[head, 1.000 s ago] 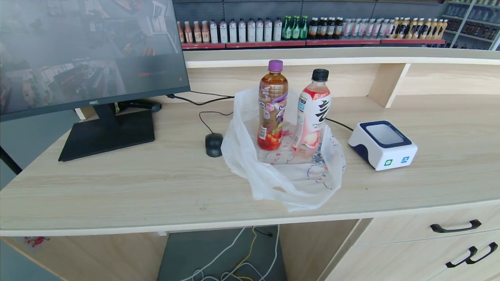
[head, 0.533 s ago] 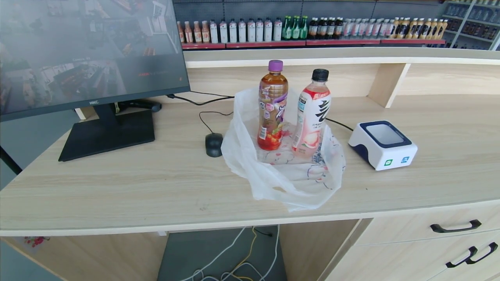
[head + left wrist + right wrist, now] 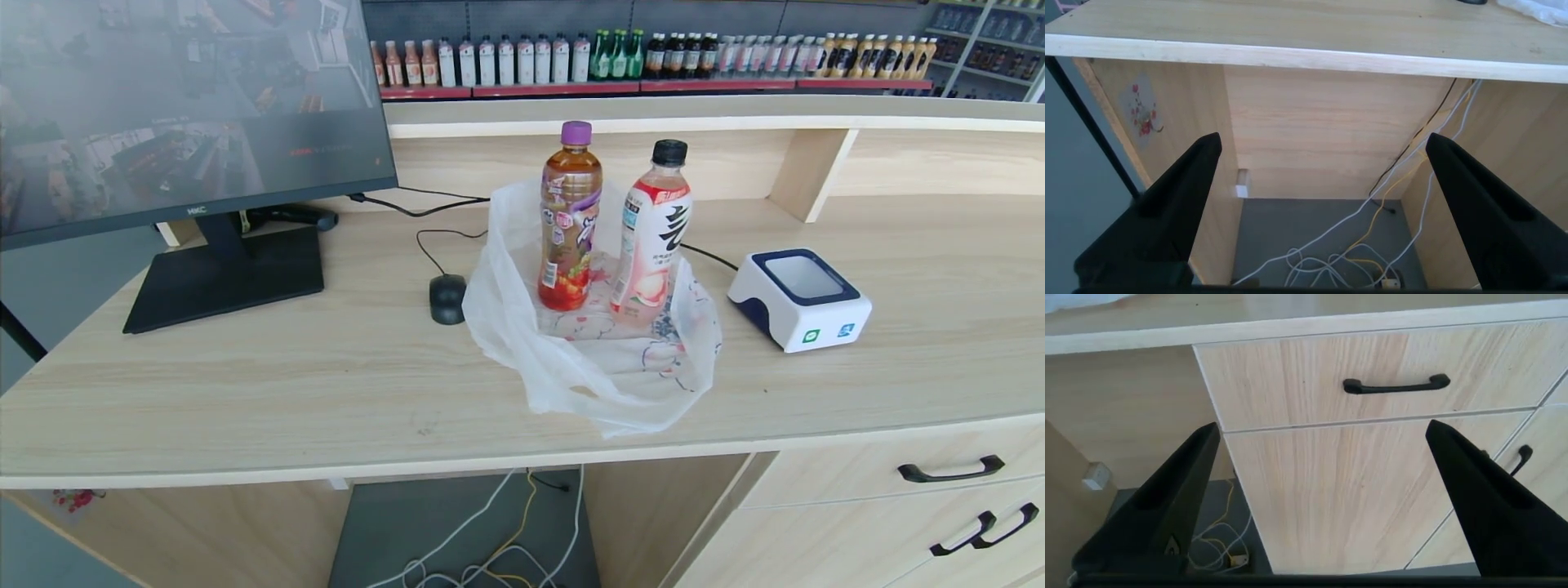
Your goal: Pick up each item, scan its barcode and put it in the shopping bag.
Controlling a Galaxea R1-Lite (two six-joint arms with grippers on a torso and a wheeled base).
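Bag (image 3: 571, 376) on desk (image 3: 245, 392) holds purple-cap bottle (image 3: 570, 220), black-cap bottle (image 3: 653, 237) upright; we see left gripper (image 3: 1323, 143), right gripper (image 3: 1323, 429) fingers released.

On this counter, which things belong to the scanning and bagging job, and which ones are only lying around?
Belong to the job:
purple-capped bottle
black-capped bottle
white shopping bag, spread under both bottles
barcode scanner

Only lying around:
monitor
computer mouse
shelf bottles in the room behind
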